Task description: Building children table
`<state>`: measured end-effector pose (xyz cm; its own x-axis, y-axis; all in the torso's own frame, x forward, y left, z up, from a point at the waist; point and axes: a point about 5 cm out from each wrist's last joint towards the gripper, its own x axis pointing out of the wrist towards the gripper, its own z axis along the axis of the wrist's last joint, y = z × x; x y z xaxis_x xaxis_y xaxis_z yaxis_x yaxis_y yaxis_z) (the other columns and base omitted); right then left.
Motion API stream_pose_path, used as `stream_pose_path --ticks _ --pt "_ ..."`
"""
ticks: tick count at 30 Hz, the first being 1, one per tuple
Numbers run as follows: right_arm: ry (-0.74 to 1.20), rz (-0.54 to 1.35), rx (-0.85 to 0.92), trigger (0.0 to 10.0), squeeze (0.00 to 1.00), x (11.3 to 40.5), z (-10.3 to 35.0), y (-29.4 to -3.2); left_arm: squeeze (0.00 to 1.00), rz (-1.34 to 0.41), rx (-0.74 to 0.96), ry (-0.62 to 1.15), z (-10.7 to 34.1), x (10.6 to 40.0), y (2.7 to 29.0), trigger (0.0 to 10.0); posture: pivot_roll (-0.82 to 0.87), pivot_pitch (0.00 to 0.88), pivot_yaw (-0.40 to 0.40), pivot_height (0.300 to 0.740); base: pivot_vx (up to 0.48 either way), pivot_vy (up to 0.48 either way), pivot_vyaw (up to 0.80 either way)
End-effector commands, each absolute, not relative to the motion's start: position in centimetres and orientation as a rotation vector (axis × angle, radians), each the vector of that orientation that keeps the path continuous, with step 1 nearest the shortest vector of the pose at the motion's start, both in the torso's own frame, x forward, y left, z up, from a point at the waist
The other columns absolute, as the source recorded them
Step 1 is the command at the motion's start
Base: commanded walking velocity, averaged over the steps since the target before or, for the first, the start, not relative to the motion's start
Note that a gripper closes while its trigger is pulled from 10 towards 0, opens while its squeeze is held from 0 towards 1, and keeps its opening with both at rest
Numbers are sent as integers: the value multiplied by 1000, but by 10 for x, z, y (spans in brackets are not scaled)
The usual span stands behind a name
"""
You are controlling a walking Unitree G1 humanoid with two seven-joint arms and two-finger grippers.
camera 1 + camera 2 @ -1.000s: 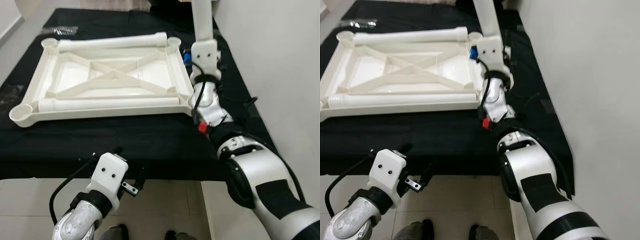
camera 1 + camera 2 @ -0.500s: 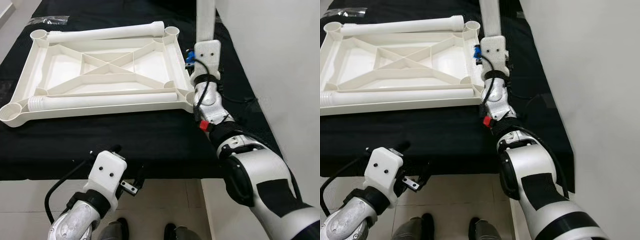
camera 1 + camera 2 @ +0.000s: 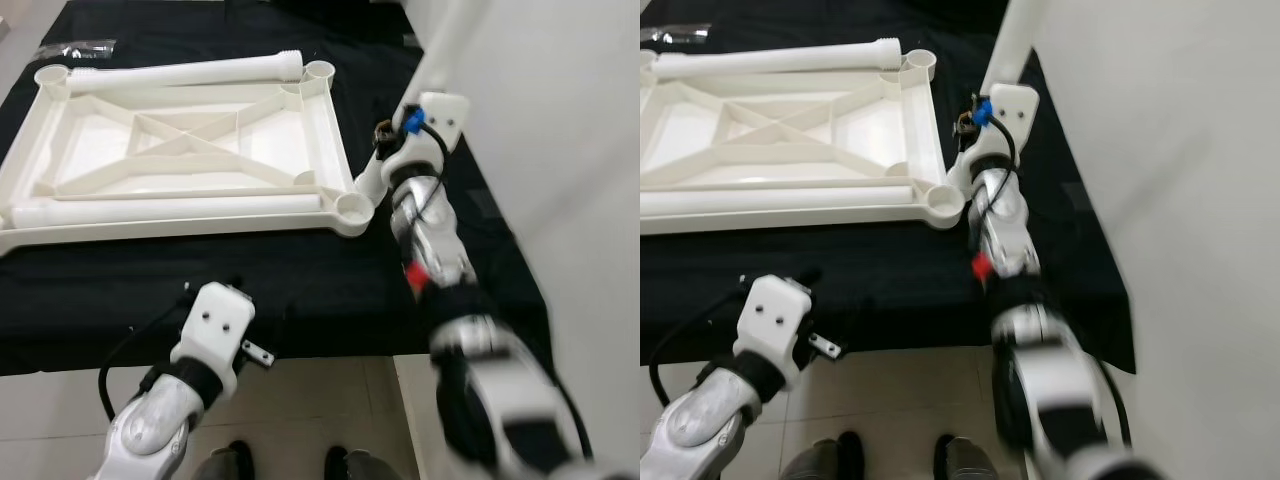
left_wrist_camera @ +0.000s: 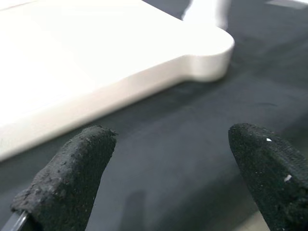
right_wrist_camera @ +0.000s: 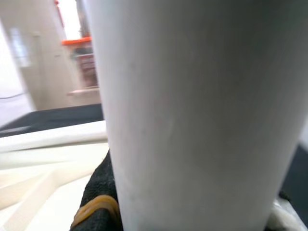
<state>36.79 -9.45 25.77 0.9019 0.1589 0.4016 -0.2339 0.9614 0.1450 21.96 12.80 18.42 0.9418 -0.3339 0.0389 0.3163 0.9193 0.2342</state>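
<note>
Right wrist view has a white table leg (image 5: 192, 115) clamped in my R gripper (image 3: 392, 150), jaws closed round it; a rubber band shows on one finger. From the head cams the leg tilts up and away, its lower end just beside the near-right corner socket (image 3: 352, 207) of the upturned tabletop (image 3: 190, 160), which lies on the black-covered desk (image 3: 300, 280).

L gripper (image 4: 159, 159) hovers at the desk's front edge, jaws open, nothing between them, near the tabletop's rim but not touching.

Risks, my read: the leg is off-vertical, so pushing down now could jam it on the socket lip or shove the tabletop sideways, as nothing pins it. L could brace the rim.

Around: two more legs (image 3: 180, 72) (image 3: 170, 205) lie along the far and near sides of the tabletop; the near one ends just beside the target socket and may crowd it. Plastic bag (image 3: 75, 47) at far-left of desk. Wall close on R limits swing. Someone's shoes (image 3: 290, 462) on floor below.
</note>
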Motion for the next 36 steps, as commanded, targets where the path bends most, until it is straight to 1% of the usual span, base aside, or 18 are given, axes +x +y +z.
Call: stream_pose_path --ticks 1,4,8,10,11,12,14,19,20,21,25,26,28,29,30,33,36 --pt "-297 279 215 10000 0 363 244 -80 0 -352 219 -59 177 220 128 10000 96 175 -89 740 0 0 0" --pt "-268 328 192 10000 0 355 238 -79 0 -342 226 -71 176 226 128 10000 98 150 -95 740 0 0 0" --pt "-249 334 189 10000 0 355 236 -81 0 -338 230 -75 175 229 128 10000 97 134 -95 740 0 0 0" --pt "-235 313 200 10000 0 359 237 -88 0 -336 231 -76 174 231 128 10000 96 116 -96 740 0 0 0" --pt "-201 306 254 10000 0 359 239 -91 0 -337 232 -80 174 232 128 10000 96 114 -97 740 0 0 0" --pt "-201 306 254 10000 0 359 239 -91 0 -337 232 -80 174 232 128 10000 96 114 -97 740 0 0 0" --pt "-170 314 278 10000 0 352 241 -94 0 -342 235 -91 173 235 127 10000 106 96 -100 740 0 0 0" --pt "-251 289 268 10000 0 352 255 -100 0 -378 269 -107 173 239 121 10000 108 87 -94 740 0 0 0" --pt "-335 300 284 10000 0 352 274 -104 0 -404 292 -133 179 241 115 10000 107 78 -92 740 0 0 0" --pt "-335 300 284 10000 0 352 274 -104 0 -404 292 -133 179 241 115 10000 107 78 -92 740 0 0 0" --pt "-413 308 295 10000 0 354 301 -111 0 -427 300 -168 191 248 112 10000 109 64 -86 740 0 0 0" --pt "-424 315 301 10000 0 354 306 -111 43 -432 306 -174 194 251 112 10000 109 61 -84 740 0 0 0" --pt "-424 321 306 10000 0 353 309 -111 43 -434 310 -178 195 253 113 10000 111 61 -81 740 0 0 0" --pt "-423 326 308 10000 0 352 310 -110 173 -435 314 -180 196 254 113 10000 111 61 -81 740 0 0 0" --pt "-423 350 310 10000 0 350 311 -108 1000 -443 314 -182 197 256 114 10000 109 54 -84 740 0 0 0" --pt "-402 434 317 10000 0 340 305 -95 1000 -437 364 -201 202 265 116 10000 107 51 -79 740 0 0 0" --pt "-385 463 307 10000 0 336 299 -90 1000 -429 398 -204 204 270 117 10000 107 50 -78 740 0 0 0"
